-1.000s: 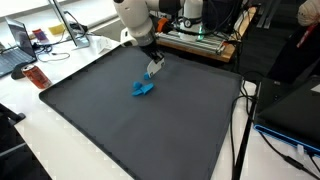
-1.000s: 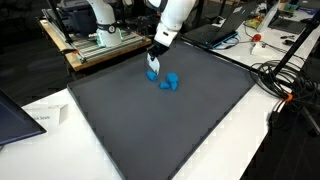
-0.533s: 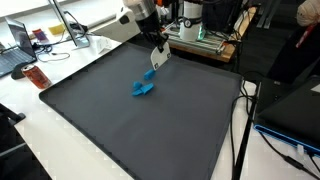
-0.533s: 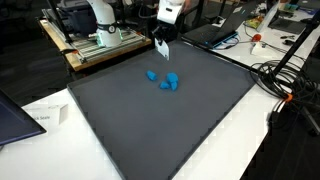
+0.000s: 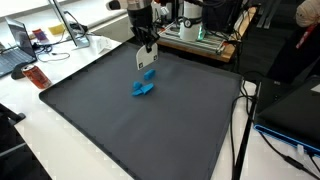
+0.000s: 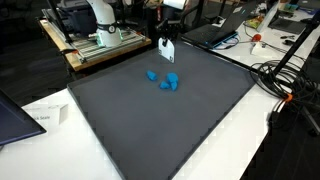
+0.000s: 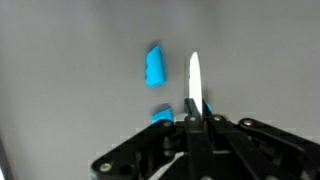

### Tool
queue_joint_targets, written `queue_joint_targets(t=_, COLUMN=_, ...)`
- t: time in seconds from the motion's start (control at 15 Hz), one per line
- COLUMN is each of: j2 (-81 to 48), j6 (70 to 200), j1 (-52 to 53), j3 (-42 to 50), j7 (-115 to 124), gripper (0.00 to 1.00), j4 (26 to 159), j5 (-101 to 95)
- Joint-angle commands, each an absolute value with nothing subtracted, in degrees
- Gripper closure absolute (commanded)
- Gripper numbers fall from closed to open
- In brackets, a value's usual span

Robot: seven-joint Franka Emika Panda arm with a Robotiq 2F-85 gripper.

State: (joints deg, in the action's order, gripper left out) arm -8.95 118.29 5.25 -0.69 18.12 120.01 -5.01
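My gripper hangs above the far part of a dark grey mat, shut on a thin white flat piece that points down from the jaws. It shows in both exterior views, gripper and white piece. Blue blocks lie on the mat below and in front of it, a small one and a cluster. In the wrist view the white piece sticks out edge-on between the fingers, with one blue block beside it and another partly hidden by the gripper.
A red object and a laptop lie on the white table beside the mat. A metal frame with equipment stands behind the mat. Cables and another laptop lie at the table edges.
My gripper has risen from the mat next to the blue blocks, carrying the white piece up and toward the far edge. The blue blocks stay on the mat.
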Motion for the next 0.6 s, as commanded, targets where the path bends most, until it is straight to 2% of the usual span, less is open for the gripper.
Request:
queue_joint_targets(t=0.0, j2=-11.4, j6=116.6, j1=6.8, j3=-0.6, j7=25.5, gripper=0.99, j4=116.9, j5=-13.1)
queue_joint_targets(t=0.53, j2=-17.1, j6=114.0, j1=9.6, j3=0.8, j7=40.6, gripper=0.99, j4=111.8, j5=-24.7)
